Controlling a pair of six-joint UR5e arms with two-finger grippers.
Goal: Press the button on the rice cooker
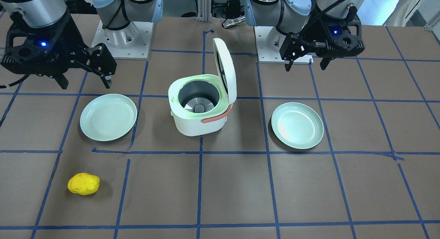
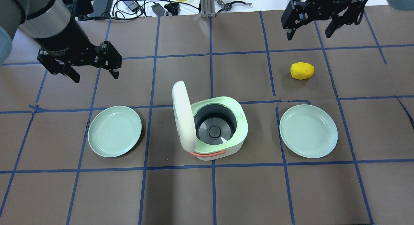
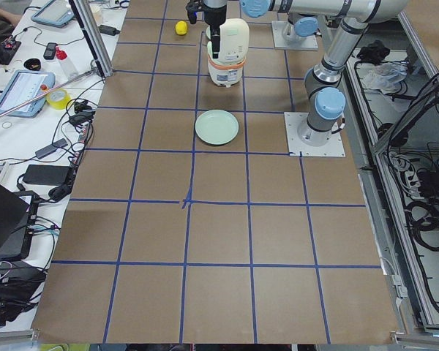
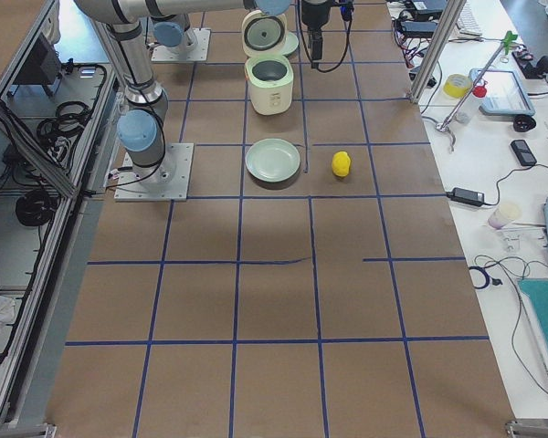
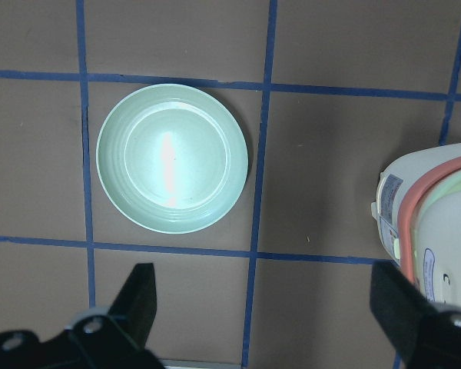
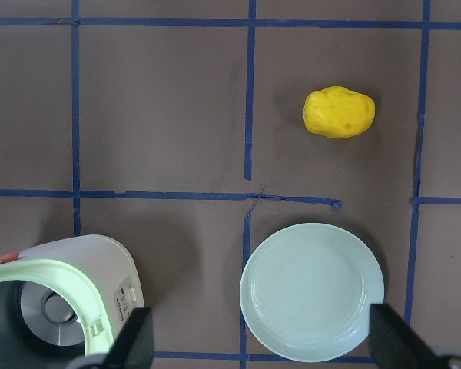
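Observation:
The white and mint rice cooker (image 2: 239, 144) stands mid-table with its lid (image 2: 182, 116) raised upright, showing the empty grey pot. A small pale rounded rectangle on the lid's outer face (image 5: 429, 264), seen in the left wrist view, may be the button; I cannot tell for sure. My left gripper (image 2: 96, 78) is open and empty, hovering above the table to the cooker's left and farther back. My right gripper (image 2: 308, 36) is open and empty, high at the far right, well away from the cooker.
A mint plate (image 2: 114, 131) lies left of the cooker and another (image 2: 309, 131) lies right of it. A yellow potato-like toy (image 2: 302, 70) lies beyond the right plate. Blue tape lines grid the brown table. Cables and devices sit past the far edge.

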